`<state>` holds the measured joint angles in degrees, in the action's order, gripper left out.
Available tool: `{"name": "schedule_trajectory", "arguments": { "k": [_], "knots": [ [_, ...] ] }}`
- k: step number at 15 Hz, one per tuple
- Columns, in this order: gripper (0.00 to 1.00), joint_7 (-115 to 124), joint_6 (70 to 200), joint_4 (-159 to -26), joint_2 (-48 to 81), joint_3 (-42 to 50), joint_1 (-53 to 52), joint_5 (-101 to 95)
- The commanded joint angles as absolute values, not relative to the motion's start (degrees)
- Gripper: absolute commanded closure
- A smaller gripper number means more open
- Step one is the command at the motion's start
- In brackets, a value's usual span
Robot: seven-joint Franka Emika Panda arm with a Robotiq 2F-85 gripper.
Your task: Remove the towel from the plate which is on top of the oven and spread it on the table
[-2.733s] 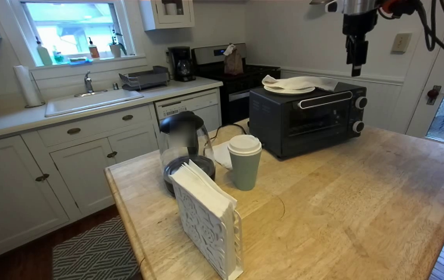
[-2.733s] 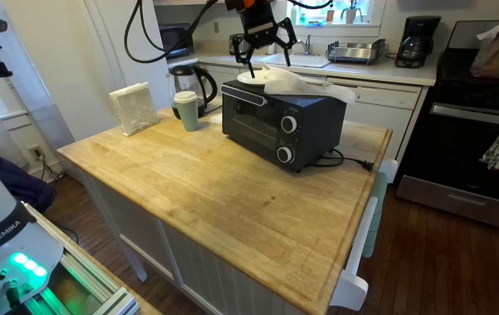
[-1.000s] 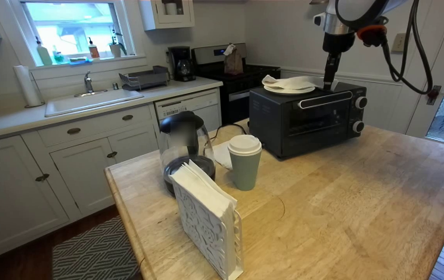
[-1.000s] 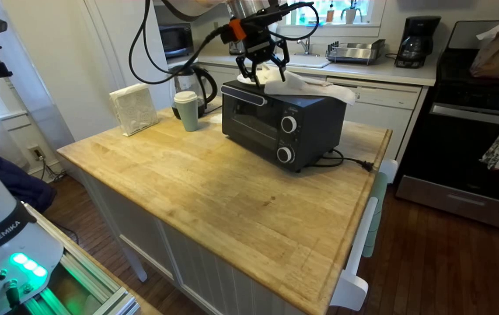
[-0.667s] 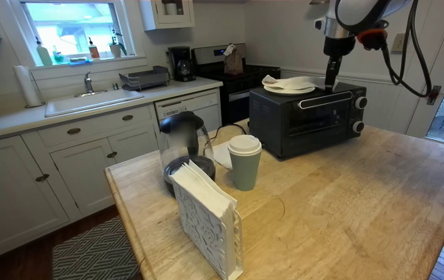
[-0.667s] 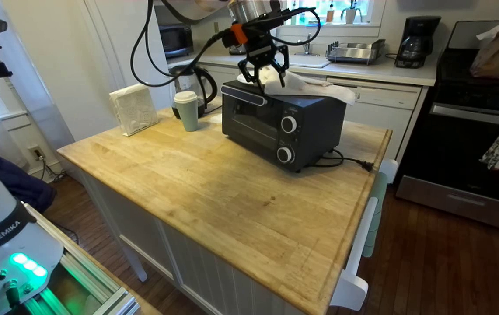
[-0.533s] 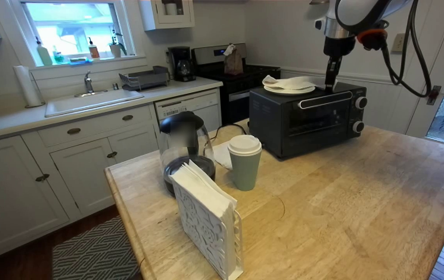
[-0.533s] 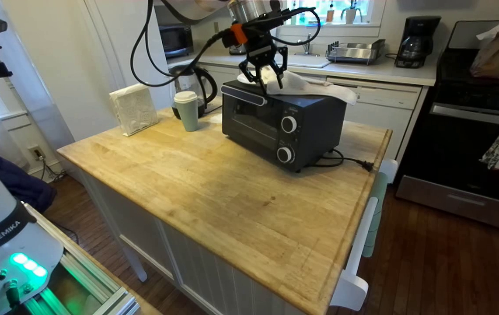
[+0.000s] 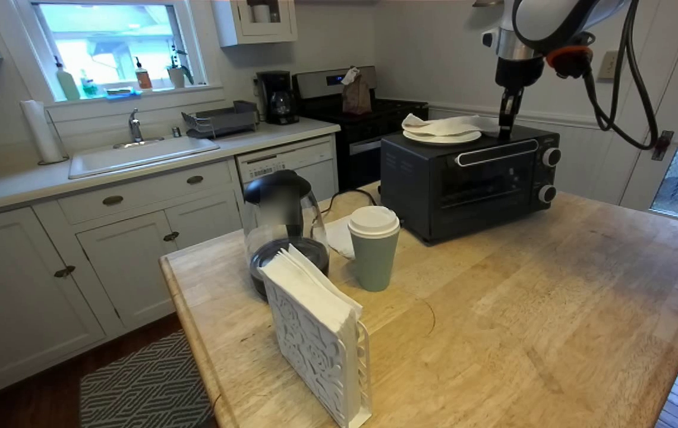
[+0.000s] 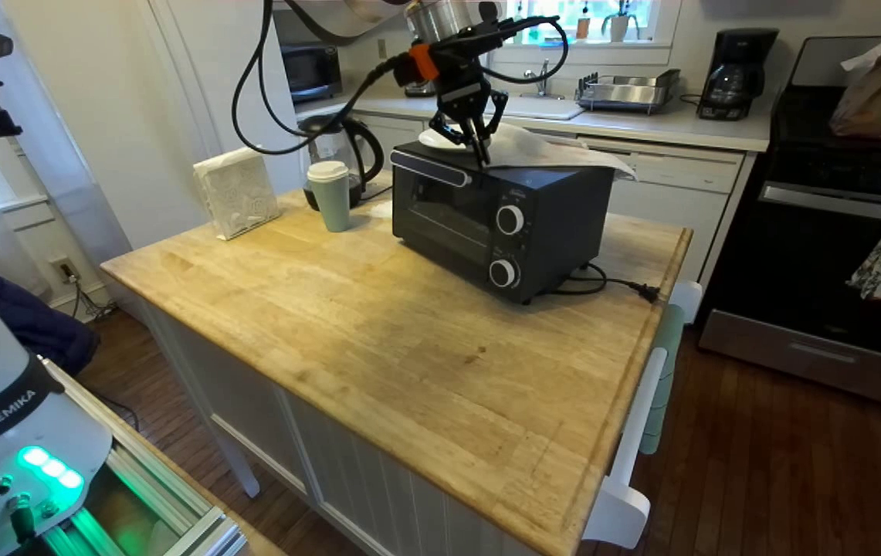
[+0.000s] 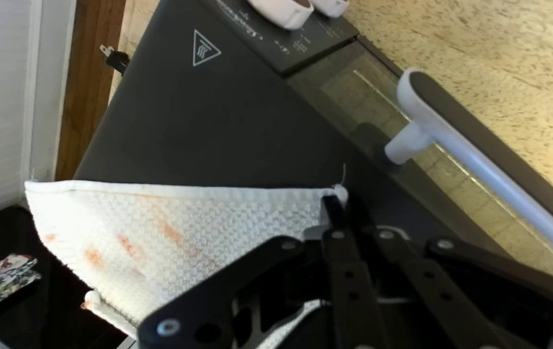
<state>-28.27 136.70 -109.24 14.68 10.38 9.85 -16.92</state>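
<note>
A white towel (image 9: 448,126) with orange-red stains lies over the white plate (image 9: 442,140) on top of the black toaster oven (image 9: 410,184). In an exterior view the towel (image 10: 540,147) drapes across the oven's top and hangs past its far edge; the plate's rim (image 10: 434,140) peeks out beside it. My gripper (image 11: 346,208) points down at the oven's top near the front, its fingers shut on a corner of the towel (image 11: 174,232), whose white tip pokes out just past the fingertips. The wooden table (image 10: 378,332) stands below the oven.
A green cup (image 9: 375,255), a glass kettle (image 9: 285,238) and a napkin holder (image 9: 315,333) stand on the table beside the oven. The oven's handle (image 11: 489,160) juts out in front, close to my gripper. A power cord (image 10: 587,287) lies behind the oven.
My gripper has come down onto the oven's top, and its fingers have closed on the towel's corner. The towel's near part has flattened and its far end has slid slightly outward.
</note>
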Motion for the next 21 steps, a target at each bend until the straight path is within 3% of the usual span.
{"name": "schedule_trajectory", "arguments": {
  "k": [1,7,15,16,21],
  "knots": [
    [0.99,-30.04,134.41,-108.24,15.40,8.82,11.56,-13.73],
    [0.99,-49.81,128.95,-111.01,6.09,5.17,13.68,-1.35],
    [0.99,-72.15,103.29,-112.34,-5.94,7.80,10.76,1.56],
    [0.96,-67.52,106.85,-110.01,-2.58,8.01,10.70,0.35],
    [0.99,-70.84,104.02,-113.27,-7.18,7.51,9.35,0.48]
  ]
}}
